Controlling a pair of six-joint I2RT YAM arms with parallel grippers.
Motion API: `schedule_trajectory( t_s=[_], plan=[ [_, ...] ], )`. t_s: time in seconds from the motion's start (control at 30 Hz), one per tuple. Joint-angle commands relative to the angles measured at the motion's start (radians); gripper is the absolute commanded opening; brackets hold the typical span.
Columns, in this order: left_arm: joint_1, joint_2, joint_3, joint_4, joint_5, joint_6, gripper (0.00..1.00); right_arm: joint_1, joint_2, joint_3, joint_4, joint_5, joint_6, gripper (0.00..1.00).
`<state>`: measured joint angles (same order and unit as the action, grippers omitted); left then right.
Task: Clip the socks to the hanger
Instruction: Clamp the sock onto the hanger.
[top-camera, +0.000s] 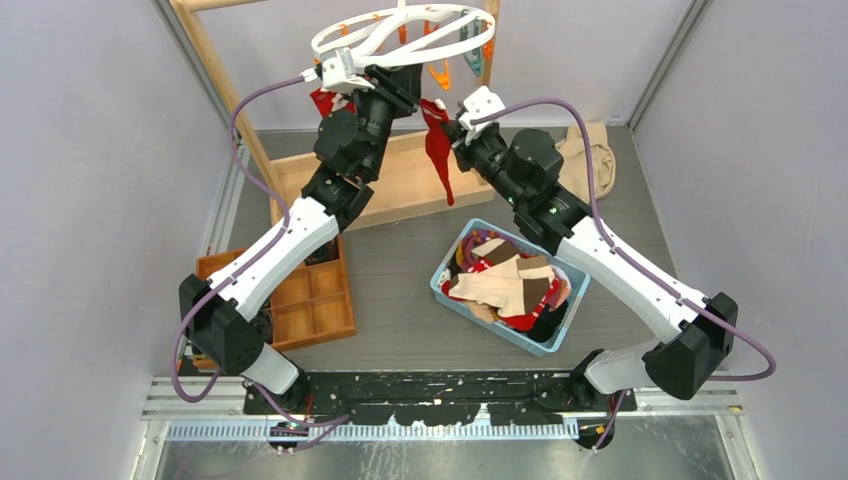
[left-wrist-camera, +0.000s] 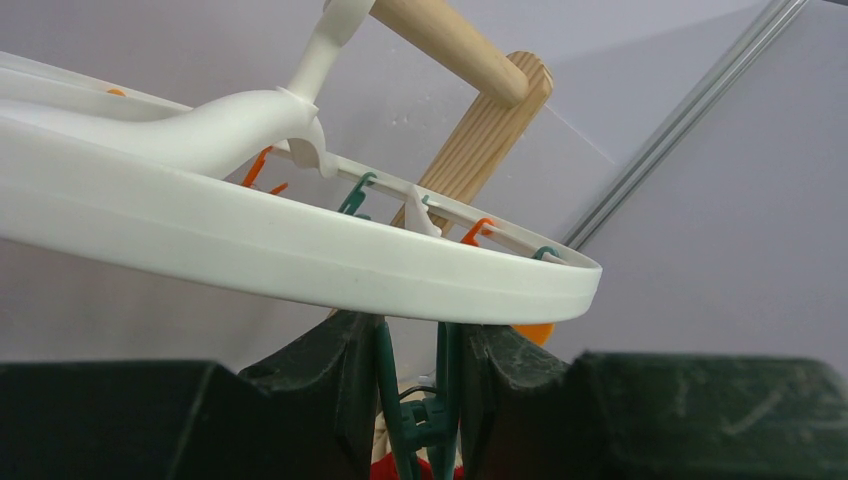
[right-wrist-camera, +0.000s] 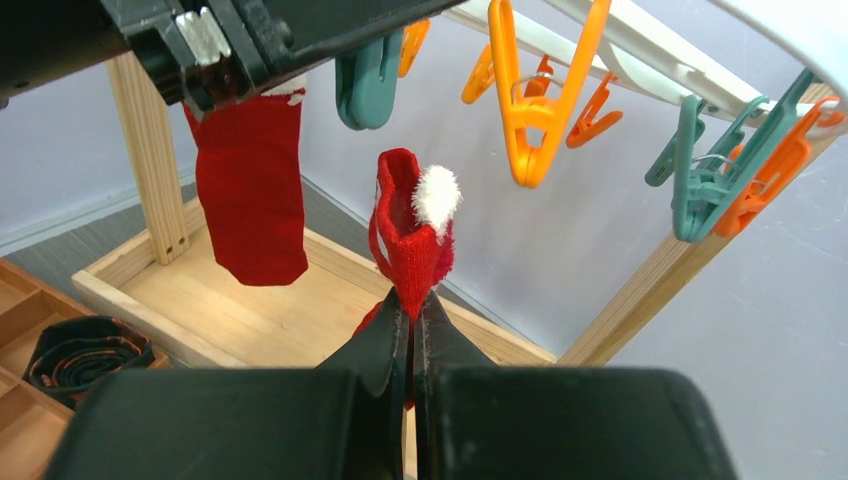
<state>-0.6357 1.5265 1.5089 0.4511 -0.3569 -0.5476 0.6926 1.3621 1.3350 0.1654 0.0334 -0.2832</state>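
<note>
Two pincers are mine, and both are up by the white round plastic hanger (top-camera: 400, 32) with orange and teal clips, over the far edge of the table (top-camera: 400, 290). My left pincer (left-wrist-camera: 417, 380) squeezes a teal plastic clip (left-wrist-camera: 430, 420) under the ring. My right pincer (right-wrist-camera: 412, 330) is pressed tight on a soft red sock (right-wrist-camera: 410, 240) with a white fluffy ball, near that clip.

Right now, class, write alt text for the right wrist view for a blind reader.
The right claw, shut, holds a red sock with a white tuft up under the hanger's orange and teal clips. Another red sock hangs at left.
</note>
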Motion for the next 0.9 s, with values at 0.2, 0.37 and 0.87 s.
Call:
schedule_trajectory(
  t_s=[0.2, 0.37, 0.87],
  plan=[
    [0.013, -0.012, 0.031, -0.028, -0.033, -0.027, 0.0, 0.004, 0.031, 0.094, 0.072, 0.007, 0.011, 0.01],
    [0.014, -0.011, 0.031, -0.029, -0.031, -0.03, 0.0, 0.007, 0.034, 0.103, 0.072, 0.003, 0.01, 0.01],
    [0.017, -0.005, 0.033, -0.037, -0.029, -0.031, 0.0, 0.036, 0.028, 0.112, 0.08, -0.016, -0.024, 0.01]
  ],
)
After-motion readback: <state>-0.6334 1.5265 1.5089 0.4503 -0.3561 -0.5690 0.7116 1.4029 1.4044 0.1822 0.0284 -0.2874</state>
